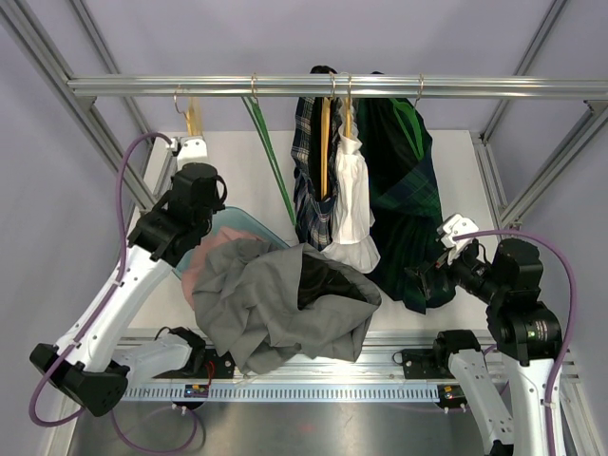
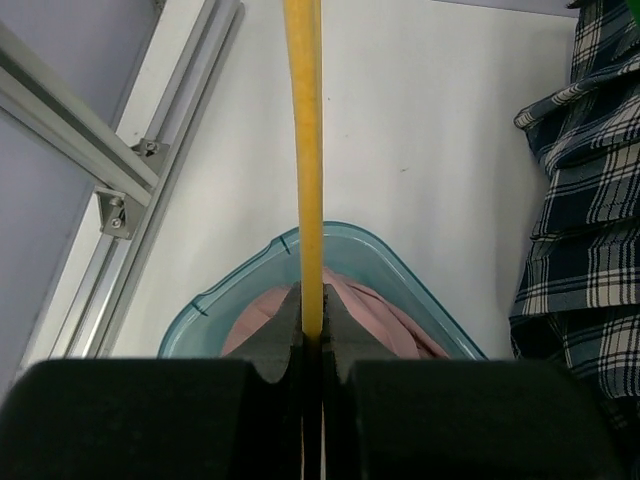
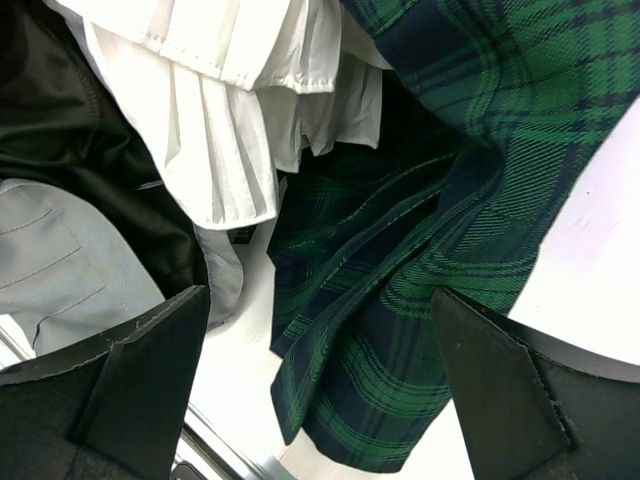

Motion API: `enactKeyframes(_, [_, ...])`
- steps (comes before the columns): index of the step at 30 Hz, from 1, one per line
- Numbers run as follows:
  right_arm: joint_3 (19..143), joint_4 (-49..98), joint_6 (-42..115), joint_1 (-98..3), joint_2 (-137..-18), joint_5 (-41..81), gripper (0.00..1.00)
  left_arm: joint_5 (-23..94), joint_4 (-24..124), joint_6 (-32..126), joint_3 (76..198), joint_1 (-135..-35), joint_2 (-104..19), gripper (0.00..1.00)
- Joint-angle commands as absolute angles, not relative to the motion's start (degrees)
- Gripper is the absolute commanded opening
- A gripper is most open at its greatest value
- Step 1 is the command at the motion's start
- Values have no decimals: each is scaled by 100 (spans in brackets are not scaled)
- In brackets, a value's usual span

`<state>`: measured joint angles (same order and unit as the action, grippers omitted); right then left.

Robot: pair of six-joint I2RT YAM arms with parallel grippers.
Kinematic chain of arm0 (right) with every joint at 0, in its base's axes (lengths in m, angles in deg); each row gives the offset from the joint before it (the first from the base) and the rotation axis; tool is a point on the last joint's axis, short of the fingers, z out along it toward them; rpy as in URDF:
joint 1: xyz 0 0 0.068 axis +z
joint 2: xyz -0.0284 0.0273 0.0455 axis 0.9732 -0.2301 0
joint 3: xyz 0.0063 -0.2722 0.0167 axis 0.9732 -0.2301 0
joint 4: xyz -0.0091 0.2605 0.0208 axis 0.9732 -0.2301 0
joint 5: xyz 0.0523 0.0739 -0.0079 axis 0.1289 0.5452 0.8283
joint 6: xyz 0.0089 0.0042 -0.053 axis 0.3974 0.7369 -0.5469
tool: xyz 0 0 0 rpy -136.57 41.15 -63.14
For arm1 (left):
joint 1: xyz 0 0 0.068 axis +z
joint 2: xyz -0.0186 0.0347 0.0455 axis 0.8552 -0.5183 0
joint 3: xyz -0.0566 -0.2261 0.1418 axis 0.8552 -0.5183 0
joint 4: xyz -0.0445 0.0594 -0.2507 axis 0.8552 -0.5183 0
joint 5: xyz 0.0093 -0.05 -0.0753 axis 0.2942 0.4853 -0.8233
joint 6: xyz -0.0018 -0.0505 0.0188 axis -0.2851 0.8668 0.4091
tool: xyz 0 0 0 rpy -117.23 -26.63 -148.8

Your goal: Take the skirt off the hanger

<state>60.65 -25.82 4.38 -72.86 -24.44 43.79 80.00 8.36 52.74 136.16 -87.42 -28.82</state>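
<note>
Your left pincer [image 2: 312,335] is pinching the thin yellow hanger [image 2: 303,150], pads pressed together on it, at the upper left under the rail [image 1: 142,86]. Below it a teal tub [image 2: 400,270] is sitting on the white counter [image 2: 420,120], holding pink cloth [image 2: 370,310]. A grey garment [image 1: 266,304] is lying heaped at lower centre, spilling over the tub. Your right pincer [image 3: 320,295] is standing spread wide, facing the green plaid skirt [image 3: 450,150], which is hanging from the rail at the right, just beside a white pleated garment [image 3: 230,120].
</note>
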Motion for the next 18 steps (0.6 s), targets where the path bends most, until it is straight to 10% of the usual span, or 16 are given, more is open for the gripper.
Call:
enactKeyframes(1, [5990,-2551,478,-7309,-2396,4603,99,7720,1686,5403,14125,-8611,-2913,0])
enactKeyframes(18, [5840,-2454,470,-7318,-2405,4664,100,7139,1660,5588,13324,-8602,-1515,0])
